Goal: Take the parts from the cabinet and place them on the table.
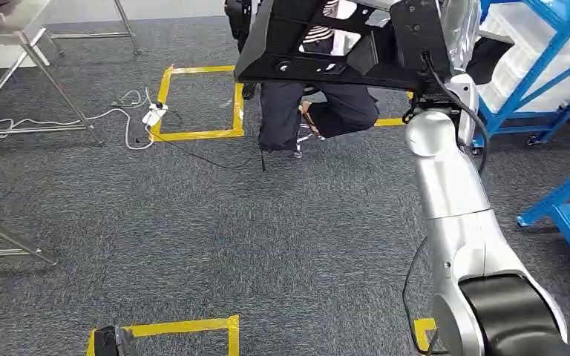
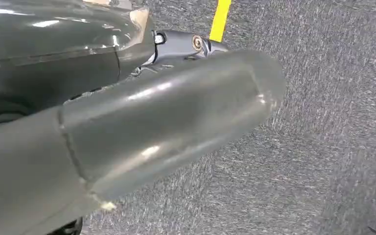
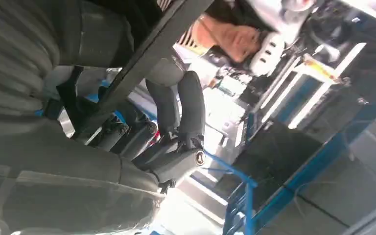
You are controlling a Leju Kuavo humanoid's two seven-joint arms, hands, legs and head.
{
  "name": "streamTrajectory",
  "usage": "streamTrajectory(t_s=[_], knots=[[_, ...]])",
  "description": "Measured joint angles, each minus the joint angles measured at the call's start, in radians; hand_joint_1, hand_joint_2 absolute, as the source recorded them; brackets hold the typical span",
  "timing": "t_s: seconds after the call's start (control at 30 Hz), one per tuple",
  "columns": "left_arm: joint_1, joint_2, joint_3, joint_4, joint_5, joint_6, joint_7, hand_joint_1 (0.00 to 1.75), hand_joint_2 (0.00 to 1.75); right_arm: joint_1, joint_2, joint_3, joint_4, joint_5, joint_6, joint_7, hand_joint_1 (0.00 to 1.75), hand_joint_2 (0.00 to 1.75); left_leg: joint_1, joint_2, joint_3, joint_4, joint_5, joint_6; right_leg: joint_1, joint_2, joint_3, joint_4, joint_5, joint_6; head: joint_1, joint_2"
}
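Part point(image 1: 341, 44): large black frame, raised ahead of the robot, gripped by the right hand point(image 3: 176, 147), fingers point(image 3: 191, 105) wrapped around a black bar.
Left hand point(image 2: 176, 117): over carpet; finger state cannot be told.
Person point(image 1: 319, 111): seated just behind the part.
Blue racks point(image 1: 542, 81): right edge.
Carpet point(image 1: 230, 237): open floor between yellow tape squares point(image 1: 197, 104).

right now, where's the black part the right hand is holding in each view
head view: black part at top centre, above the right arm.
right wrist view: black part as a slanting dark bar, right hand gripping it.
left wrist view: not in it; carpet, yellow tape.
shared landmark: blue rack.
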Motion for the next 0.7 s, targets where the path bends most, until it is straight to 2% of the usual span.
streamTrajectory(t_s=[0.1, 0.13, 0.17, 0.2, 0.23, 0.27, 0.3, 0.33, 0.37, 0.4, 0.43, 0.47, 0.5, 0.53, 0.6, 0.63, 0.67, 0.7], knots=[[0.005, 0.000, 0.000, 0.000, 0.000, 0.000, 0.000, 0.00, 0.00, 0.009, 0.002, -0.002, -0.005, 0.003, 0.005, 0.001, 1.75, 1.75, 0.008, -0.021, -0.008, -0.007, 0.009, -0.016, 0.011, -0.026, -0.001, 0.003, 0.004, -0.019, 0.002, 0.000], [0.007, 0.004, 0.000, 0.000, 0.000, 0.000, 0.000, 0.00, 0.00, 0.008, 0.006, -0.003, -0.010, 0.009, 0.010, 0.001, 1.75, 1.75, 0.012, -0.016, -0.013, -0.002, 0.002, -0.019, -0.001, -0.037, 0.001, -0.002, 0.008, -0.029, 0.002, 0.000], [0.007, 0.002, 0.000, 0.000, 0.000, -0.001, 0.000, 0.00, 0.00, 0.009, 0.011, -0.003, -0.014, 0.012, 0.011, 0.001, 1.75, 1.75, 0.003, 0.036, -0.022, 0.024, -0.016, -0.023, 0.003, -0.042, 0.003, -0.002, 0.007, -0.033, -0.003, 0.000], [0.004, 0.002, 0.000, 0.000, 0.000, -0.001, 0.000, 0.00, 0.00, 0.009, 0.012, -0.005, -0.017, 0.015, 0.011, 0.000, 1.75, 1.75, 0.003, 0.074, -0.048, 0.079, -0.048, -0.026, 0.007, -0.050, 0.003, -0.002, 0.006, -0.045, -0.015, 0.000], [0.002, 0.002, 0.000, 0.000, 0.000, -0.002, 0.000, 0.00, 0.00, 0.010, 0.011, -0.006, -0.018, 0.016, 0.013, -0.001, 1.75, 1.75, 0.005, 0.095, -0.085, 0.158, -0.085, -0.028, 0.012, -0.059, 0.003, -0.002, 0.005, -0.047, -0.018, 0.000], [0.001, 0.002, 0.000, 0.000, 0.000, -0.002, 0.000, 0.00, 0.00, 0.013, 0.011, -0.008, -0.018, 0.017, 0.013, -0.001, 1.75, 1.75, 0.005, 0.106, -0.130, 0.247, -0.119, -0.029, 0.017, -0.070, 0.003, -0.002, 0.003, -0.049, -0.016, 0.000], [0.002, 0.001, 0.000, 0.000, 0.000, -0.002, 0.000, 0.00, 0.00, 0.016, 0.011, -0.009, -0.018, 0.018, 0.013, -0.001, 1.75, 1.75, 0.005, 0.107, -0.158, 0.301, -0.132, -0.027, 0.021, -0.081, 0.003, -0.002, 0.002, -0.051, -0.018, 0.000], [0.003, 0.001, 0.000, 0.000, 0.000, -0.002, 0.000, 0.00, 0.00, 0.021, 0.011, -0.009, -0.018, 0.018, 0.014, -0.001, 1.75, 1.75, 0.005, 0.107, -0.162, 0.307, -0.124, -0.025, 0.025, -0.091, 0.005, -0.002, 0.001, -0.053, -0.017, 0.000], [0.003, 0.001, 0.000, 0.000, 0.000, -0.002, 0.000, 0.00, 0.00, 0.024, 0.012, -0.009, -0.018, 0.018, 0.014, -0.001, 1.75, 1.75, 0.003, 0.107, -0.144, 0.269, -0.098, -0.019, 0.029, -0.100, 0.006, -0.002, -0.001, -0.055, -0.017, 0.000], [0.003, 0.002, 0.000, 0.000, 0.000, -0.002, 0.000, 0.00, 0.00, 0.024, 0.012, -0.009, -0.018, 0.018, 0.015, -0.002, 1.75, 1.75, 0.000, 0.110, -0.102, 0.191, -0.059, -0.010, 0.032, -0.110, 0.008, -0.002, -0.002, -0.057, -0.018, 0.000], [0.003, 0.003, 0.001, 0.000, 0.000, -0.002, 0.000, 0.00, 0.00, 0.023, 0.012, -0.009, -0.018, 0.018, 0.019, -0.002, 1.75, 1.75, -0.006, 0.128, -0.051, 0.101, -0.021, 0.000, 0.034, -0.118, 0.011, -0.002, -0.004, -0.058, -0.017, 0.000], [0.002, 0.005, 0.001, -0.002, 0.001, -0.002, 0.000, 0.00, 0.00, 0.022, 0.012, -0.009, -0.019, 0.019, 0.021, -0.004, 1.75, 1.75, -0.018, 0.173, -0.009, 0.027, -0.006, 0.012, 0.035, -0.126, 0.014, -0.002, -0.005, -0.060, -0.018, 0.000], [-0.001, 0.005, 0.001, -0.004, 0.002, -0.002, 0.000, 0.00, 0.00, 0.022, 0.012, -0.010, -0.021, 0.022, 0.022, -0.006, 1.75, 1.75, -0.032, 0.199, 0.000, 0.010, -0.017, 0.017, 0.049, -0.135, 0.011, -0.001, -0.009, -0.055, -0.016, 0.000], [-0.003, 0.006, 0.001, -0.005, 0.002, -0.002, 0.000, 0.00, 0.00, 0.023, 0.013, -0.010, -0.021, 0.023, 0.024, -0.006, 1.75, 1.75, -0.034, 0.177, -0.004, 0.009, -0.016, 0.020, 0.043, -0.145, 0.011, -0.003, -0.009, -0.052, -0.016, 0.000], [-0.002, 0.007, 0.003, -0.005, 0.008, -0.001, 0.000, 0.00, 0.00, 0.027, 0.023, -0.010, -0.021, 0.026, 0.026, -0.009, 1.75, 1.75, -0.037, 0.156, -0.007, 0.004, -0.013, 0.024, 0.043, -0.166, 0.014, -0.006, -0.010, -0.051, -0.016, 0.000], [-0.001, 0.008, 0.006, -0.005, 0.010, 0.000, 0.000, 0.00, 0.00, 0.025, 0.033, -0.010, -0.022, 0.031, 0.028, -0.012, 1.75, 1.75, -0.032, 0.145, 0.008, -0.012, -0.003, 0.032, 0.052, -0.171, 0.015, -0.005, -0.016, -0.044, -0.016, 0.000], [0.001, 0.005, 0.010, -0.005, 0.011, 0.000, -0.002, 0.00, 0.00, 0.024, 0.034, -0.010, -0.023, 0.034, 0.029, -0.014, 1.75, 1.75, -0.025, 0.136, 0.014, -0.022, 0.003, 0.034, 0.042, -0.129, 0.002, 0.016, -0.028, -0.042, -0.016, 0.000], [-0.001, 0.006, 0.013, -0.006, 0.013, 0.000, -0.004, 0.00, 0.00, 0.021, 0.036, -0.010, -0.024, 0.035, 0.031, -0.015, 1.75, 1.75, -0.022, 0.128, 0.015, -0.026, 0.008, 0.042, 0.040, -0.096, -0.018, 0.066, -0.054, -0.046, -0.019, 0.000]])
